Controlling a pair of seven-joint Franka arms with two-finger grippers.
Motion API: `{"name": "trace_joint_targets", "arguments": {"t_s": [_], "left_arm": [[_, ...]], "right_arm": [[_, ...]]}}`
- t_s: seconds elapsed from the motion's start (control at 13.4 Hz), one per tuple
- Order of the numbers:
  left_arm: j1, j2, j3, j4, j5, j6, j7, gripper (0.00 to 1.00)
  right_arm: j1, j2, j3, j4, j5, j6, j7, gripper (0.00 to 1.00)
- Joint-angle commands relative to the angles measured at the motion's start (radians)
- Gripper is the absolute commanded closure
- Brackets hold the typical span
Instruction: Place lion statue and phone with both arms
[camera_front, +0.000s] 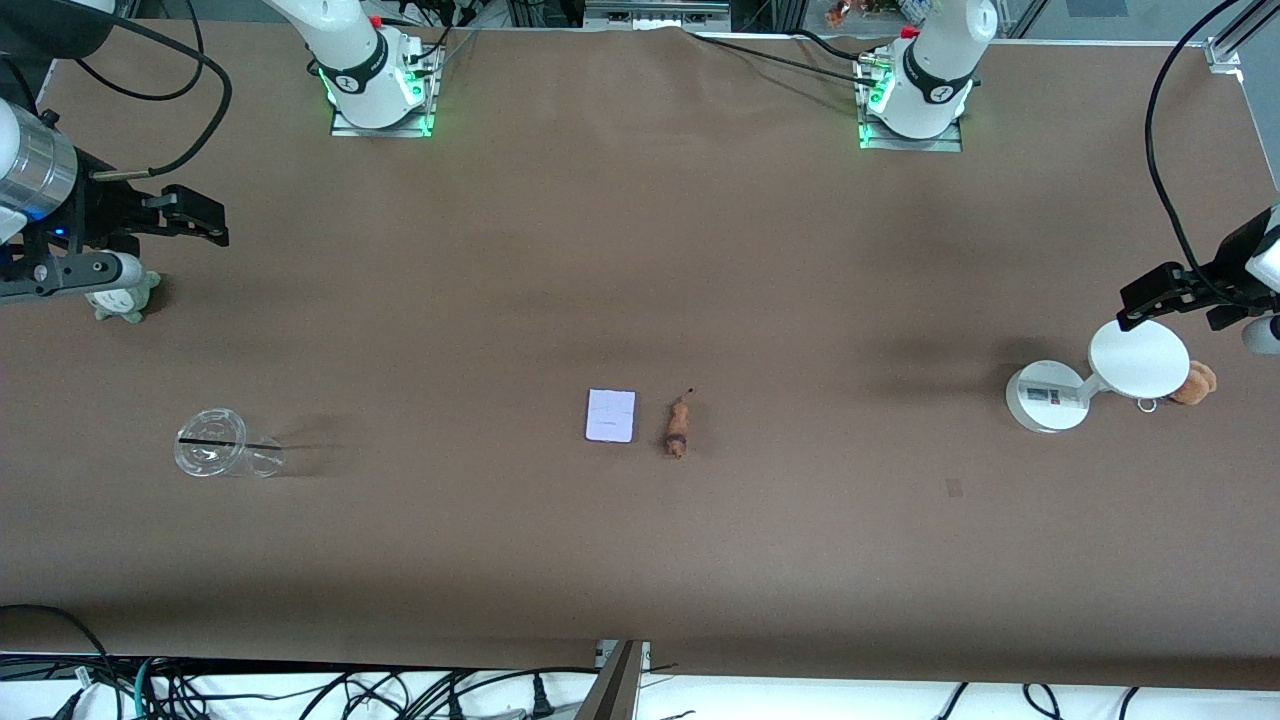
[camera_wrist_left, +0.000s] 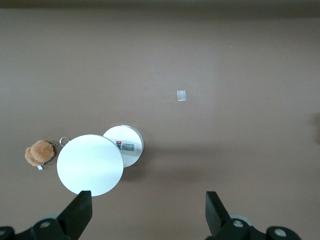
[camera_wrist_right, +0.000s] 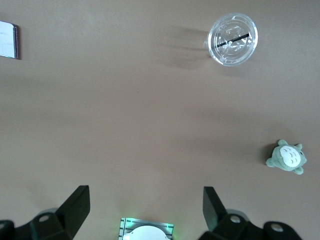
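The phone (camera_front: 610, 415), a pale lavender-white slab, lies flat in the middle of the table. Its edge also shows in the right wrist view (camera_wrist_right: 9, 40). The lion statue (camera_front: 678, 426), tiny and orange-brown with a thin tail, lies just beside the phone toward the left arm's end, apart from it. My right gripper (camera_front: 210, 222) hangs open and empty at the right arm's end of the table, near the grey-green plush; its fingers stand wide (camera_wrist_right: 146, 210). My left gripper (camera_front: 1150, 300) hangs open and empty over the white stand at the left arm's end (camera_wrist_left: 148, 210).
A clear cup (camera_front: 225, 445) with a dark straw stands toward the right arm's end. A grey-green plush (camera_front: 128, 298) sits under the right gripper. A white round-based stand (camera_front: 1138, 358) and a tan plush with a ring (camera_front: 1195, 383) are at the left arm's end.
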Motion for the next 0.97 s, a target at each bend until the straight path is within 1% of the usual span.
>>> {"name": "trace_joint_targets", "arguments": {"t_s": [0.0,0.9], "left_arm": [[0.006,0.015,-0.001,0.033,-0.019,-0.025,0.013,0.0],[0.003,0.015,-0.001,0.034,-0.016,-0.025,0.008,0.0]], "right_arm": [[-0.013,-0.004,0.008,0.001,0.025,-0.006,-0.015,0.0],[-0.015,-0.004,0.006,0.001,0.023,0.0,-0.015,0.0]]}}
